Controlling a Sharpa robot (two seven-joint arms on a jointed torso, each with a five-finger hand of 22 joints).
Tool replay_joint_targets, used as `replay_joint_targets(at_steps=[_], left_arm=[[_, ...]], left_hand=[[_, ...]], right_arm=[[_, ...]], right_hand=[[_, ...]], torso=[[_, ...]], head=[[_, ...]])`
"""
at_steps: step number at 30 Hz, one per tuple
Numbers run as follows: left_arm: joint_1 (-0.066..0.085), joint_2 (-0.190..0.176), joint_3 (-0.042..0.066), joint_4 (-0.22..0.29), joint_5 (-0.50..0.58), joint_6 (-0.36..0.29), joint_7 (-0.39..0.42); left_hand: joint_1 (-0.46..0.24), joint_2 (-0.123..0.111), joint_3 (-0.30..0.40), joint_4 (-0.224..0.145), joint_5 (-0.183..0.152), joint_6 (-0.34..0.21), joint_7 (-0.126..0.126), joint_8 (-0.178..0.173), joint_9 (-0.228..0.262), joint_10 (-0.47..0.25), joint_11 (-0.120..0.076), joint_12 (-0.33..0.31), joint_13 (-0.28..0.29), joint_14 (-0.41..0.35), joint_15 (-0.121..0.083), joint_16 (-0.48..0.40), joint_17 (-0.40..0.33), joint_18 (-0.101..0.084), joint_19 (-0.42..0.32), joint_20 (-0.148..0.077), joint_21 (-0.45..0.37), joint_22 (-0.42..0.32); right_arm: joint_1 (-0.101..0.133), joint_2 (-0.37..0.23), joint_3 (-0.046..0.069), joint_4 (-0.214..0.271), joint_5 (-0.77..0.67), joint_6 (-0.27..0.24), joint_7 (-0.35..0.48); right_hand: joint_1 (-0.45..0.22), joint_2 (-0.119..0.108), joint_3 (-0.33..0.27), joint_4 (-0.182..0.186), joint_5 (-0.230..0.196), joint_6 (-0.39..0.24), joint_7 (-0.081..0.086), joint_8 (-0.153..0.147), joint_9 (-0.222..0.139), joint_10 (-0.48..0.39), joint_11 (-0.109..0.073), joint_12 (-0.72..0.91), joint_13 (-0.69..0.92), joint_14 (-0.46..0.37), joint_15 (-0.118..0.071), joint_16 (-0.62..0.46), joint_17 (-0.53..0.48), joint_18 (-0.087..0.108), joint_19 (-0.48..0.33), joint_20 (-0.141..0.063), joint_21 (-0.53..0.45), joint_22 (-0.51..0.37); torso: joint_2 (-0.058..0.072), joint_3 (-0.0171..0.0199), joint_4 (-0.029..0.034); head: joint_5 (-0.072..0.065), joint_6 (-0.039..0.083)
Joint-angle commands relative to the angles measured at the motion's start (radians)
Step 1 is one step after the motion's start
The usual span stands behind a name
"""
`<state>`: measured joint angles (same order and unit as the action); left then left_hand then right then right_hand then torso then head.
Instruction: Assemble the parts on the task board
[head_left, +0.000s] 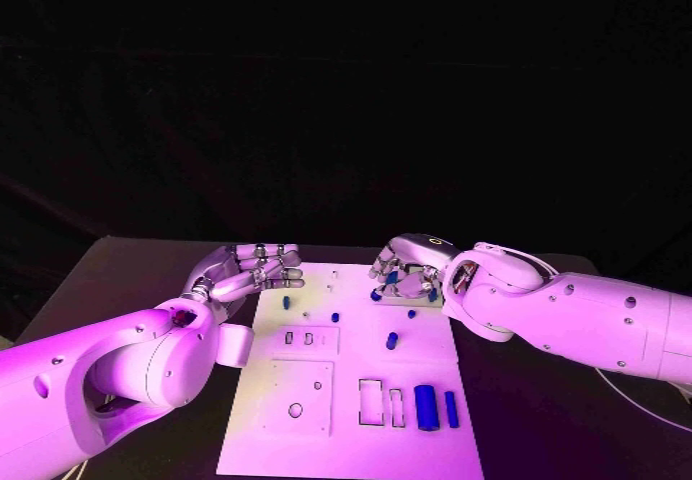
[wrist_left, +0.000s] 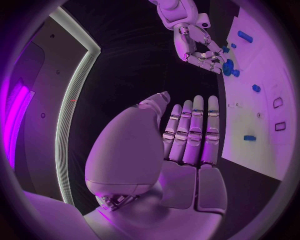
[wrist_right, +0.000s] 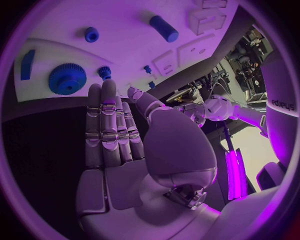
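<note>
In the head view, the right robot hand (head_left: 408, 268) at upper centre covers part of the task board (head_left: 346, 440) and the blue parts (head_left: 378, 294) beneath its fingers, so whether it touches them cannot be told. The board's lower edge is cut off by the bottom of the frame. The small blue pieces near the left robot hand (head_left: 248, 272) are too small to identify. In the right wrist view, the large blue gear (wrist_right: 67, 78) sits beside the fingertips (wrist_right: 102, 92).
</note>
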<state>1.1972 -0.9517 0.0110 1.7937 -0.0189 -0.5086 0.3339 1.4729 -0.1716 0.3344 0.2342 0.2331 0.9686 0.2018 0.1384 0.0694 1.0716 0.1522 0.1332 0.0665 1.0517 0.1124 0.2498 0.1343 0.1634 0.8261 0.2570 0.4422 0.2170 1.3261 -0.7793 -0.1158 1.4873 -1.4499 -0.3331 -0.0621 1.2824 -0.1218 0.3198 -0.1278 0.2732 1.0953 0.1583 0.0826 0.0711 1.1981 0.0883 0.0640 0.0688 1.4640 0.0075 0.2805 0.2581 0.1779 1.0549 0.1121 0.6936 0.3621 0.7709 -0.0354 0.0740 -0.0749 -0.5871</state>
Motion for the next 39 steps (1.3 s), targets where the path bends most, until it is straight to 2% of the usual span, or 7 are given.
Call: replay_joint_targets(at_steps=[1, 5, 11, 16, 19, 32, 39], left_arm=[[0.006, -0.005, 0.002, 0.011, -0.001, 0.024, -0.001], [0.012, -0.014, 0.002, 0.019, 0.0, 0.025, -0.001], [0.02, -0.02, 0.002, 0.025, 0.001, 0.028, -0.003], [0.025, -0.023, 0.002, 0.029, 0.001, 0.03, -0.005], [0.027, -0.025, 0.002, 0.029, 0.001, 0.031, -0.006], [0.03, -0.03, 0.002, 0.026, 0.004, 0.035, -0.012], [0.03, -0.031, 0.002, 0.022, 0.004, 0.037, -0.017]], left_hand=[[-0.006, -0.005, 0.003, 0.002, -0.004, 0.003, 0.002, -0.004, -0.001, 0.001, 0.001, -0.005, -0.001, 0.006, 0.001, 0.001, 0.001, 0.019, 0.006, -0.002, 0.005, 0.001], [-0.008, -0.005, 0.003, 0.002, -0.004, 0.003, 0.002, -0.005, -0.002, 0.001, 0.002, -0.006, -0.001, 0.006, 0.001, 0.0, 0.001, 0.019, 0.006, -0.002, 0.007, 0.002], [-0.01, -0.006, 0.002, 0.002, -0.004, 0.002, 0.003, -0.007, -0.002, 0.0, 0.002, -0.008, -0.001, 0.006, 0.001, -0.001, 0.002, 0.019, 0.007, -0.003, 0.009, 0.003], [-0.011, -0.006, 0.001, 0.003, -0.004, 0.002, 0.003, -0.008, -0.002, 0.0, 0.002, -0.009, -0.001, 0.006, 0.001, -0.001, 0.002, 0.019, 0.007, -0.003, 0.01, 0.004], [-0.012, -0.006, 0.001, 0.003, -0.004, 0.002, 0.004, -0.009, -0.002, 0.0, 0.003, -0.011, -0.001, 0.006, 0.002, -0.001, 0.002, 0.019, 0.007, -0.003, 0.011, 0.005], [-0.015, -0.005, 0.0, 0.004, -0.004, 0.002, 0.004, -0.011, -0.002, 0.0, 0.003, -0.013, -0.001, 0.007, 0.002, -0.002, 0.003, 0.019, 0.007, -0.004, 0.014, 0.006], [-0.016, -0.004, 0.0, 0.005, -0.004, 0.002, 0.005, -0.012, -0.002, -0.001, 0.004, -0.015, 0.0, 0.007, 0.002, -0.003, 0.003, 0.019, 0.007, -0.004, 0.016, 0.007]], right_arm=[[0.0, 0.004, 0.0, 0.002, -0.165, 0.048, -0.081], [0.001, 0.009, 0.0, 0.004, -0.211, 0.065, -0.101], [0.001, 0.014, 0.0, 0.001, -0.24, 0.075, -0.119], [0.001, 0.016, 0.0, -0.004, -0.264, 0.077, -0.135], [0.001, 0.016, 0.001, -0.006, -0.273, 0.069, -0.139], [0.001, 0.017, 0.003, -0.001, -0.286, 0.047, -0.138], [0.001, 0.014, 0.003, 0.003, -0.288, 0.047, -0.144]], right_hand=[[0.001, -0.014, -0.01, 0.007, 0.003, 0.002, -0.009, -0.008, 0.0, -0.019, 0.0, 0.001, 0.003, 0.046, -0.008, 0.061, 0.046, 0.004, 0.019, -0.005, 0.031, 0.022], [0.008, -0.02, -0.016, 0.027, 0.017, 0.003, -0.012, -0.011, 0.001, -0.039, -0.003, 0.004, 0.008, 0.046, -0.011, 0.193, 0.138, 0.004, 0.041, -0.011, 0.084, 0.062], [0.018, -0.028, -0.022, 0.048, 0.021, 0.0, -0.011, -0.013, 0.0, -0.063, -0.001, 0.005, 0.012, 0.034, -0.011, 0.328, 0.232, -0.022, 0.113, -0.011, 0.245, 0.268], [0.031, -0.029, -0.024, 0.069, 0.022, 0.001, -0.013, -0.012, 0.001, -0.075, 0.001, 0.008, 0.017, 0.029, -0.009, 0.553, 0.44, -0.049, 0.179, -0.009, 0.395, 0.469], [0.035, -0.028, -0.022, 0.073, 0.024, 0.003, -0.013, -0.011, 0.002, -0.076, 0.001, 0.008, 0.018, 0.026, -0.009, 0.579, 0.463, -0.052, 0.185, -0.008, 0.411, 0.492], [0.043, -0.024, 0.017, 0.099, 0.036, 0.033, -0.017, -0.002, 0.007, -0.027, -0.007, 0.023, 0.025, 0.033, -0.013, 0.779, 0.651, -0.088, 0.282, -0.01, 0.583, 0.737], [0.076, -0.006, 0.065, 0.095, 0.02, 0.092, -0.039, 0.025, 0.028, 0.056, -0.033, 0.05, 0.042, 0.045, -0.032, 0.901, 0.776, -0.115, 0.352, -0.026, 0.689, 0.895]], torso=[[0.023, -0.0027, 0.0071], [0.035, -0.0031, 0.0099], [0.045, -0.004, 0.0146], [0.051, -0.005, 0.0209], [0.053, -0.0054, 0.0232], [0.063, -0.0089, 0.031], [0.067, -0.0093, 0.0356]], head=[[-0.005, 0.003], [-0.01, 0.007], [-0.016, 0.01], [-0.02, 0.01], [-0.022, 0.012], [-0.031, 0.017], [-0.034, 0.02]])
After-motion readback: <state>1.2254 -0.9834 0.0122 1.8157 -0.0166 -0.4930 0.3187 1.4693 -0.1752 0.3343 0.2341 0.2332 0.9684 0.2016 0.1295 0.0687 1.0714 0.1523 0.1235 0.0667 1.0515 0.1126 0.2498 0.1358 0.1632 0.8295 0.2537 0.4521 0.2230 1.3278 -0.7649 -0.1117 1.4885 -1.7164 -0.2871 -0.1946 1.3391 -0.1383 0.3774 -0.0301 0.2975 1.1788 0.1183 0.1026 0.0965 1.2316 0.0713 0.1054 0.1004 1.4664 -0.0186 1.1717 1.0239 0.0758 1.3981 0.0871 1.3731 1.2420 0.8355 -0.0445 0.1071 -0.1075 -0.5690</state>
